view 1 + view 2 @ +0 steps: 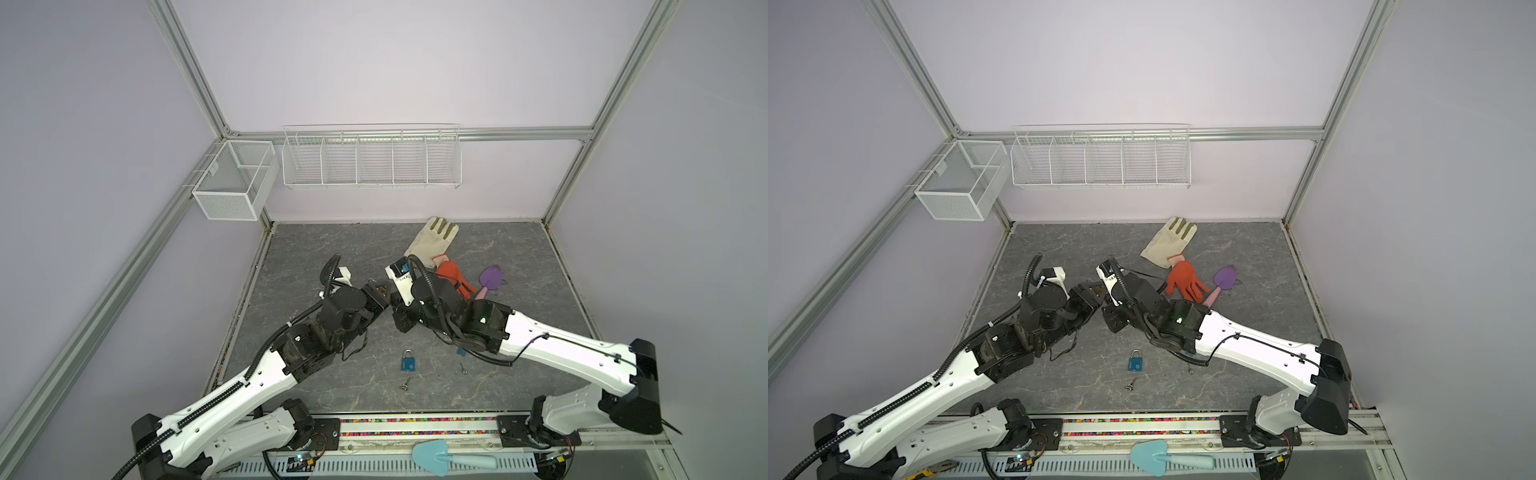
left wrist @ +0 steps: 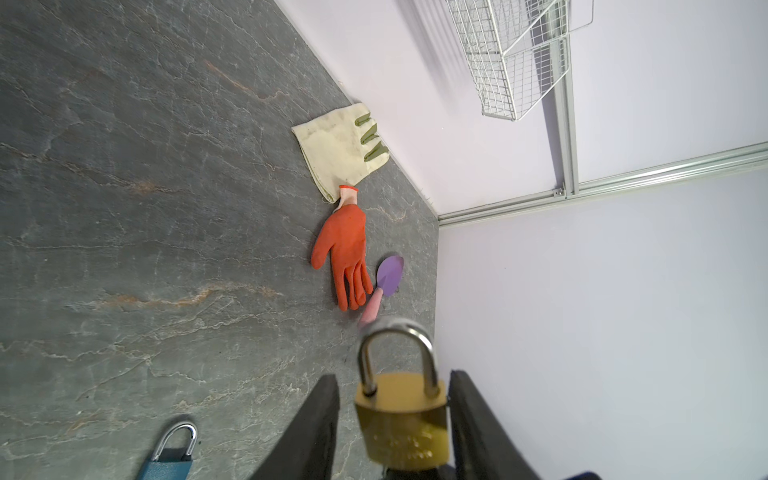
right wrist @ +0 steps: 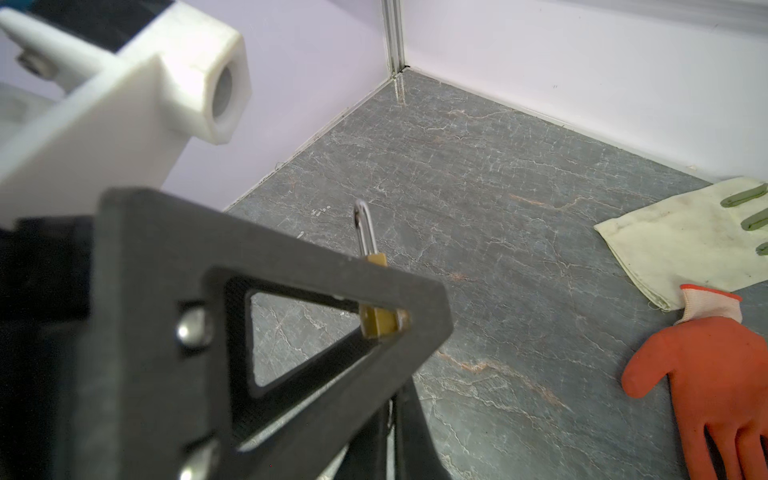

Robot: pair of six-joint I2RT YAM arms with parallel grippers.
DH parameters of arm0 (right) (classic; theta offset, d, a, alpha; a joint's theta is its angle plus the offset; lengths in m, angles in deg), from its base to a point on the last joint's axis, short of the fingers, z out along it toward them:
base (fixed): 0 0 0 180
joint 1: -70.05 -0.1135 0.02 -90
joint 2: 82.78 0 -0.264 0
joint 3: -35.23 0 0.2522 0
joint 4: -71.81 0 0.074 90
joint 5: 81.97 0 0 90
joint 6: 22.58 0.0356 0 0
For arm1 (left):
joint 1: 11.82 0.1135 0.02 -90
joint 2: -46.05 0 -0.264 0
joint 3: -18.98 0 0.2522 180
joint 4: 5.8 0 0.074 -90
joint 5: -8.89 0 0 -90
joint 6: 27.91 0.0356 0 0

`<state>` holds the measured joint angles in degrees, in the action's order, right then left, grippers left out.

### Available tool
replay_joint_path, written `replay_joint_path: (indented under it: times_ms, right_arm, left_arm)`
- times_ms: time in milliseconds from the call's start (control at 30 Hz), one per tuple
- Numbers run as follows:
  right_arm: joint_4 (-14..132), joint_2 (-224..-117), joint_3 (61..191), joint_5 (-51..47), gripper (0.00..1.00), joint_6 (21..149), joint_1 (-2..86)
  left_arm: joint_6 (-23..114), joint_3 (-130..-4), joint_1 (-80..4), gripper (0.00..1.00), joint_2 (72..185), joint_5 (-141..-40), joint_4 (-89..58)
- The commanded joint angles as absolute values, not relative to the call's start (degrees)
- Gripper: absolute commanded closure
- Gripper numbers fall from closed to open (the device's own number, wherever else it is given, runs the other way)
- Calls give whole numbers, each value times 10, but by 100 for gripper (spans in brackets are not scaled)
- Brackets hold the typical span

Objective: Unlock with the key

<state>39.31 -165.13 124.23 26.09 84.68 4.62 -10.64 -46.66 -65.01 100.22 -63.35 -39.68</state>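
— Where is the brass padlock (image 2: 401,419) found?
— Between the fingers (image 2: 316,428) of the left gripper (image 2: 392,376), at twelve o'clock from the blue padlock (image 1: 408,360) on the table (image 1: 332,257).
— Is it clamped?
— A gap is seen beside one finger, so the jaws are released around it. The right gripper (image 3: 395,415) is clenched close by; what is pinched cannot be told.
— And the keys?
— One key (image 1: 405,385) is laid at six o'clock of the blue padlock, a second key (image 1: 462,368) at three o'clock.
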Motion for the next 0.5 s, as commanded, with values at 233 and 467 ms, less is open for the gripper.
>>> replay_joint_path:
  times_ms: [233, 467]
  right_arm:
    - [378, -1668, 1268, 310, 94, 808, 31]
    - [377, -1666, 1270, 317, 94, 805, 31]
  left_arm:
    - [-109, -483, -643, 67, 999, -626, -418]
    - [-113, -477, -641, 74, 1003, -631, -407]
